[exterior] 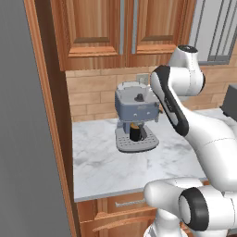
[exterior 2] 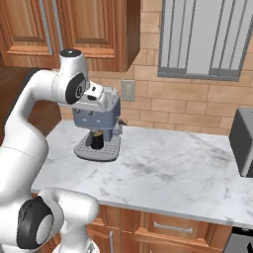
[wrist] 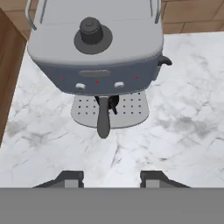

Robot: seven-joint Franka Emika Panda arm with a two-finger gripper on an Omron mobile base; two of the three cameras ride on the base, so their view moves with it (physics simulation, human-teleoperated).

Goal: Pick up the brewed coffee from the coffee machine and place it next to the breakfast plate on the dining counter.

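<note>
One small black mug of brewed coffee (exterior: pixel 135 133) stands on the round-cornered grey drip tray of the coffee machine (exterior: pixel 136 105), tucked under the machine's overhanging front, so in the hand view it is all but hidden beneath the brew head. It is squat and cylindrical with a brown rim of liquid at the top. I judge it light but awkward: rigid, probably smooth and a little slippery, and filled, so any tilt or jerk would spill it. The safest hold looks like a pinch across the body from the front, low enough to clear the spout above; I cannot make out which way its handle points.

Around the mug, the machine is a boxy grey-blue shell with silver trim, a black knob on top, a perforated tray plate and a dark portafilter handle jutting forward. It sits on a white-grey veined marble worktop (exterior 2: pixel 163 173), well to the back, against a tan brick wall under reddish wooden cabinets. A dark boxy appliance (exterior 2: pixel 242 143) stands well to the right of the machine.

Above and in front of the machine hangs the gripper (wrist: pixel 112 178), looking down on it; its two dark fingertips stand spread apart with bare marble between them, pinching nothing and well clear of the mug.
</note>
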